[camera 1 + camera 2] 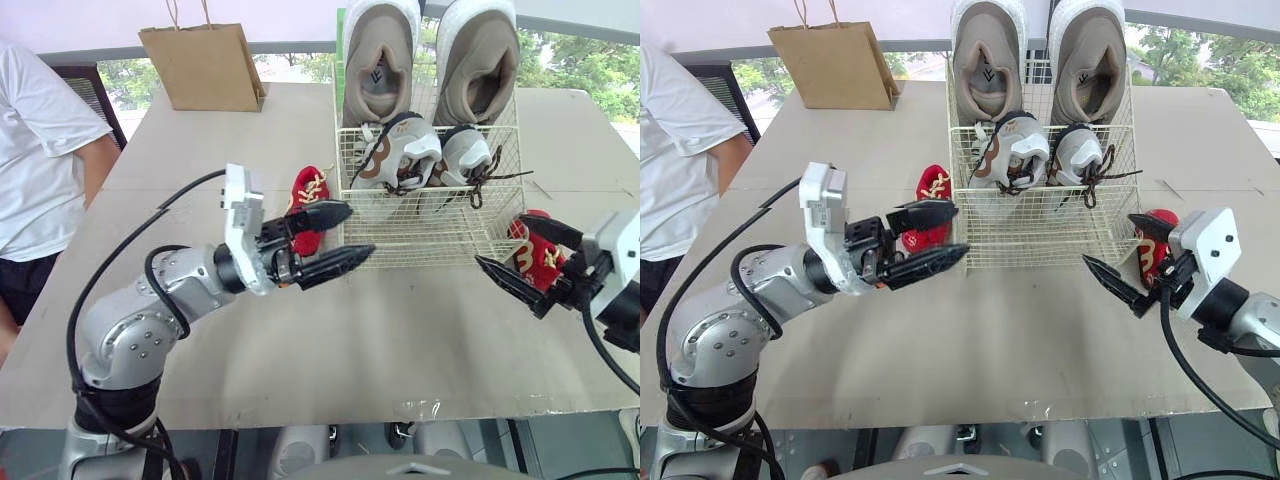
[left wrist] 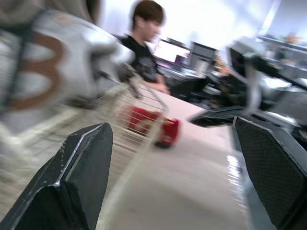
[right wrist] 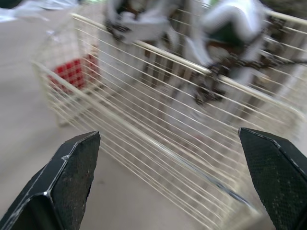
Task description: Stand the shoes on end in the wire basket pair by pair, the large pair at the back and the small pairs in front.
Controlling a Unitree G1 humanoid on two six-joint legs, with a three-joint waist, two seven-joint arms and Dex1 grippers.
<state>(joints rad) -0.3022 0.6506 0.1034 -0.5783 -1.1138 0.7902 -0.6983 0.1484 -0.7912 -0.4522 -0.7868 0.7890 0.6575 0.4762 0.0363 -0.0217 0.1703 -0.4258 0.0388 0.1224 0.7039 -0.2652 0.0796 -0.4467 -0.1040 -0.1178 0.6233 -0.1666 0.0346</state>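
Observation:
The wire basket (image 1: pixel 430 228) stands on the table, with two large beige shoes (image 1: pixel 380 60) on end at its back. In front of them sit two small white-and-grey shoes (image 1: pixel 402 150) with dark laces. One small red shoe (image 1: pixel 311 192) lies just outside the basket's left side. The other red shoe (image 1: pixel 537 258) lies outside its right front corner. My left gripper (image 1: pixel 361 229) is open at the basket's front left corner, just in front of the left red shoe, holding nothing. My right gripper (image 1: pixel 498 240) is open beside the right red shoe, its fingertips toward the basket front.
A brown paper bag (image 1: pixel 205 65) stands at the table's far left. A person in a white shirt (image 1: pixel 40 150) sits at the left edge. Bare tabletop (image 1: pixel 400 330) lies between the grippers and the near edge.

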